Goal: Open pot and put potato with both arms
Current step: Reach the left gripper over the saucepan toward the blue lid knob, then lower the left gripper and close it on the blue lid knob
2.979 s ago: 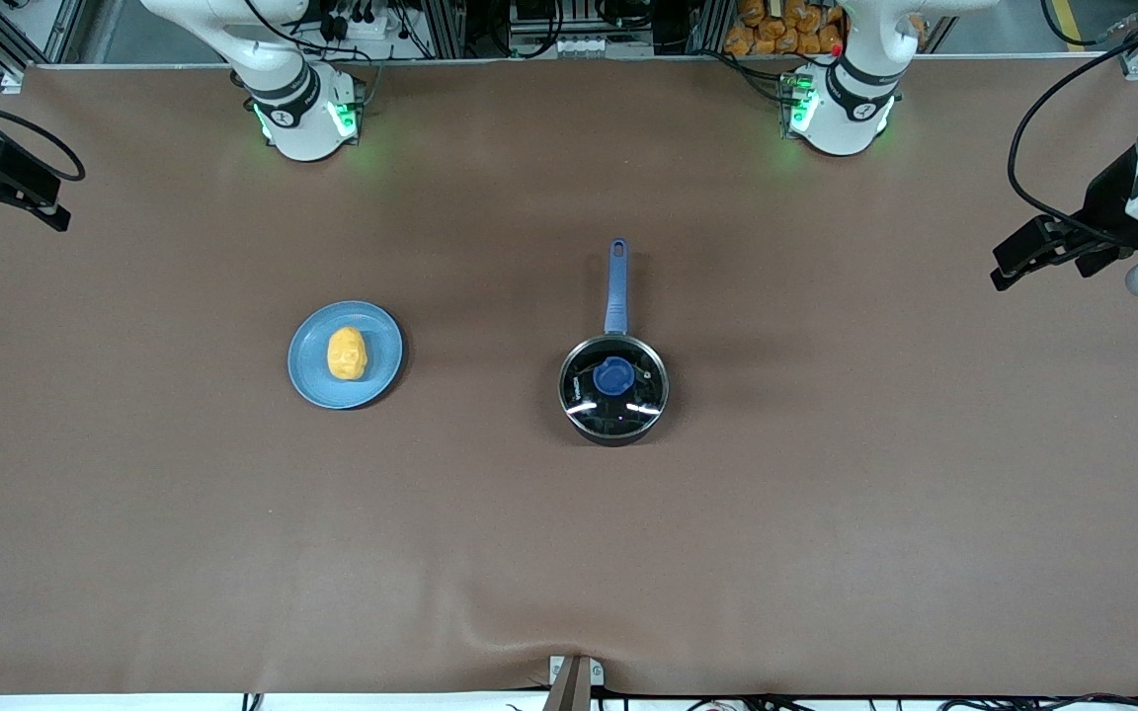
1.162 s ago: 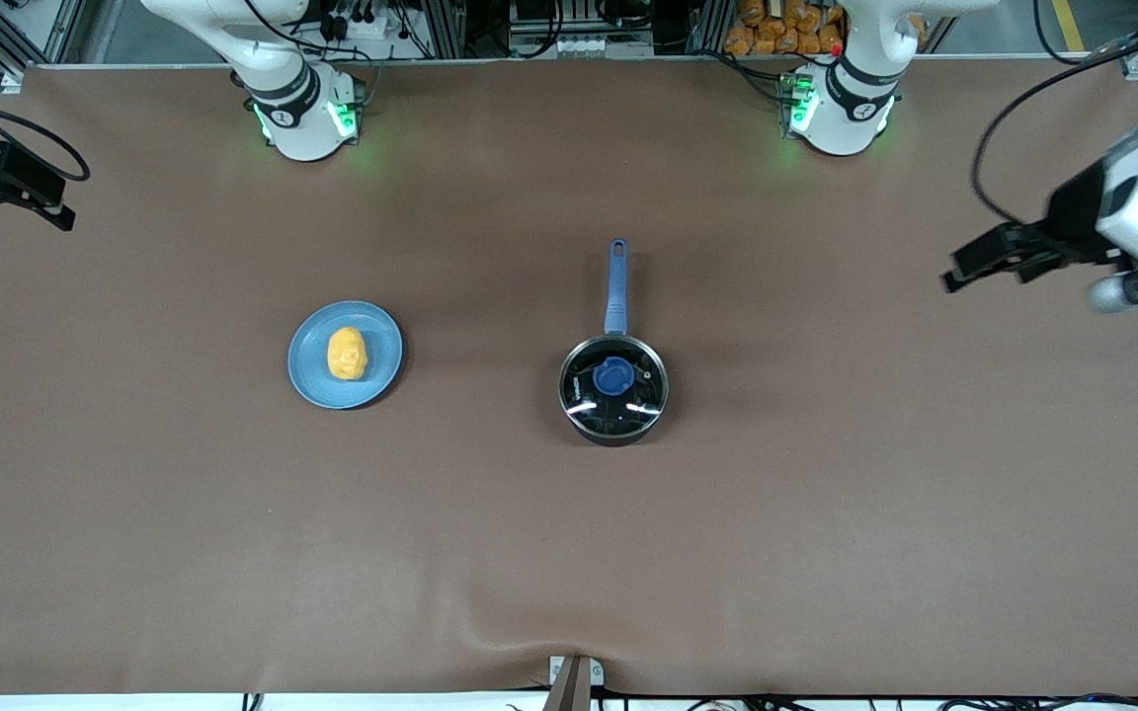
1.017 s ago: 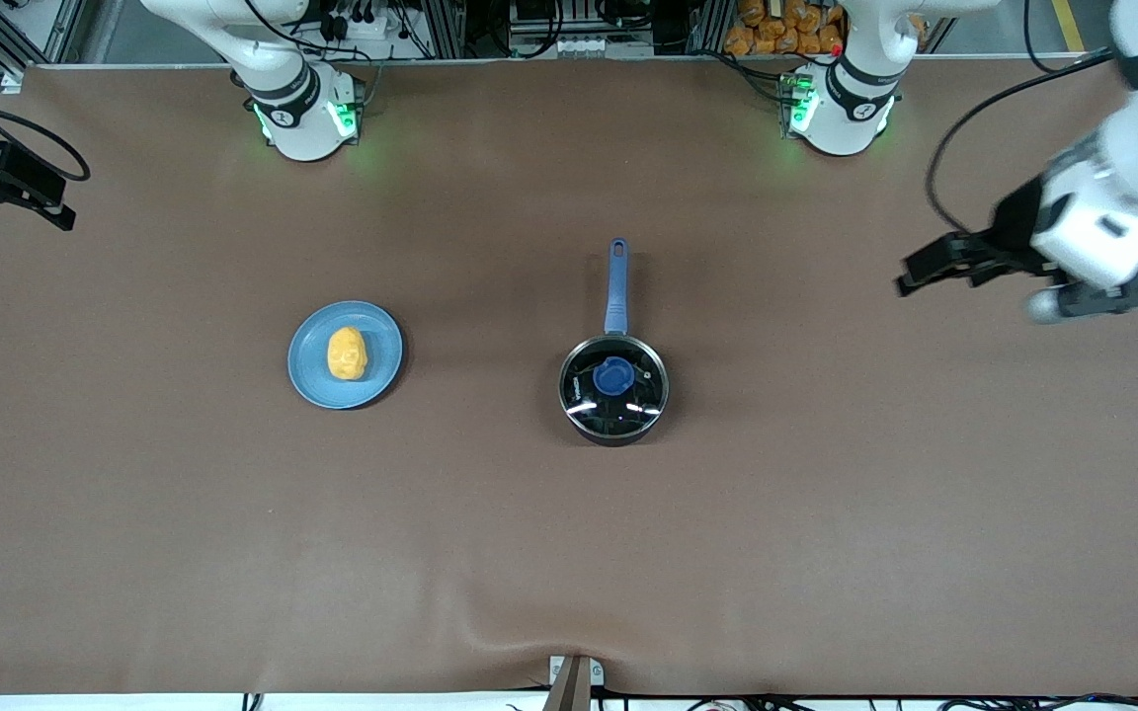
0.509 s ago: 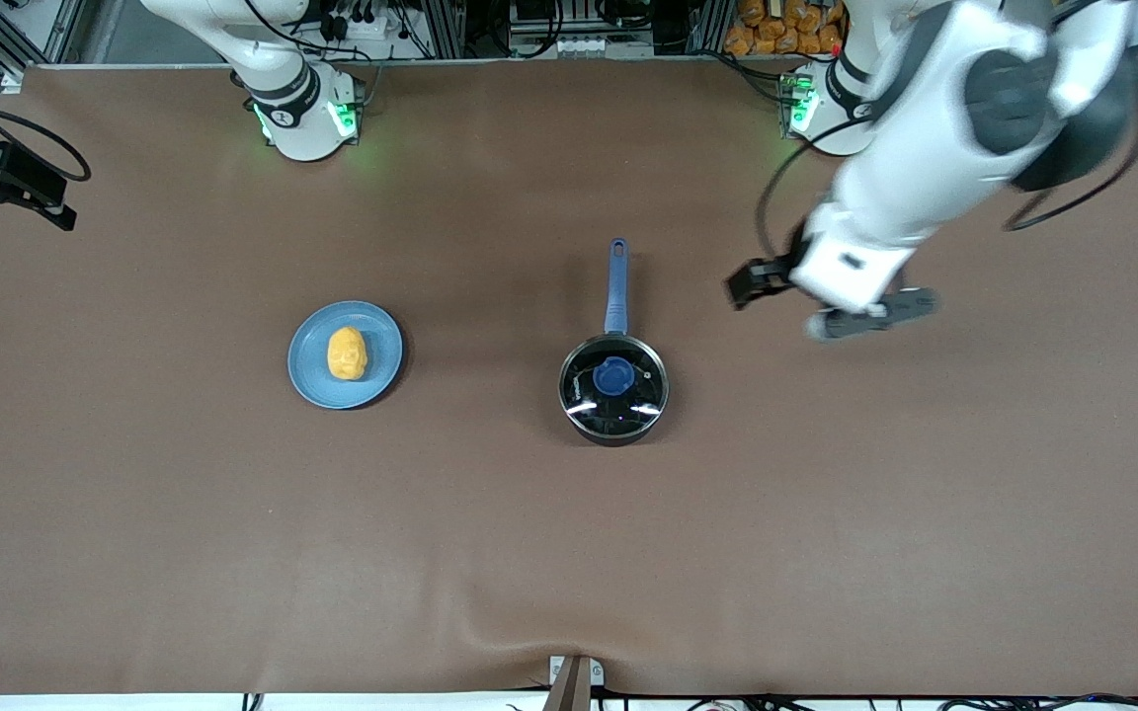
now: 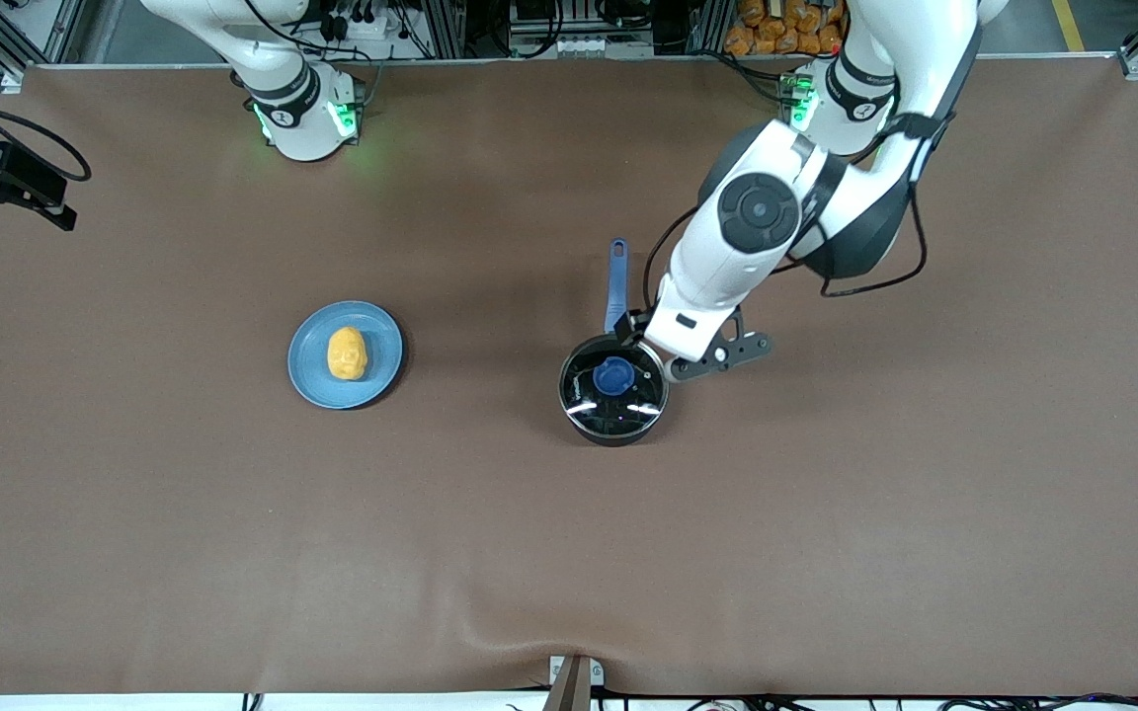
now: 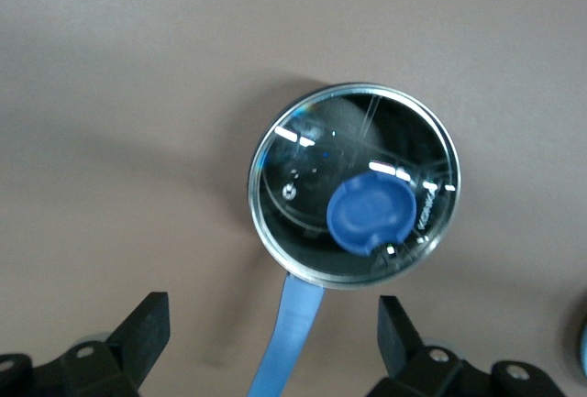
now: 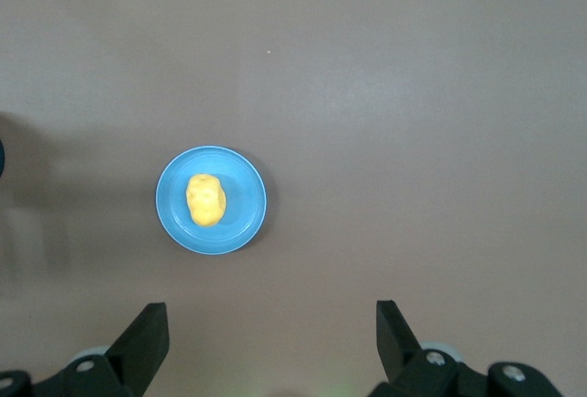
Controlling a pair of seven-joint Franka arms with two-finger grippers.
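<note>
Nothing of the task was done yet, as far as could be judged: the pot [image 5: 613,390] sat on the brown tabletop [image 5: 826,513] with its glass lid [image 6: 354,183] in place, blue knob [image 5: 613,375] on top, and its blue handle [image 5: 616,284] pointing toward the robots' bases. The potato [image 5: 347,354] lay on the light-blue plate [image 5: 312,380], well apart from the pot toward the right arm's end of the tabletop. The left gripper [image 6: 273,340] hung over the pot's handle, just beside the lid and not over the knob, its fingers [image 6: 147,328] spread wide and empty. The right gripper [image 7: 271,340], seen in its own wrist view and at the left edge of the front view, waited high over the tabletop with the plate and potato in sight, its fingers [image 7: 147,335] wide and empty too. What remained was everything: centring over the knob, lifting the lid off, picking up the potato and putting it into the pot.
</note>
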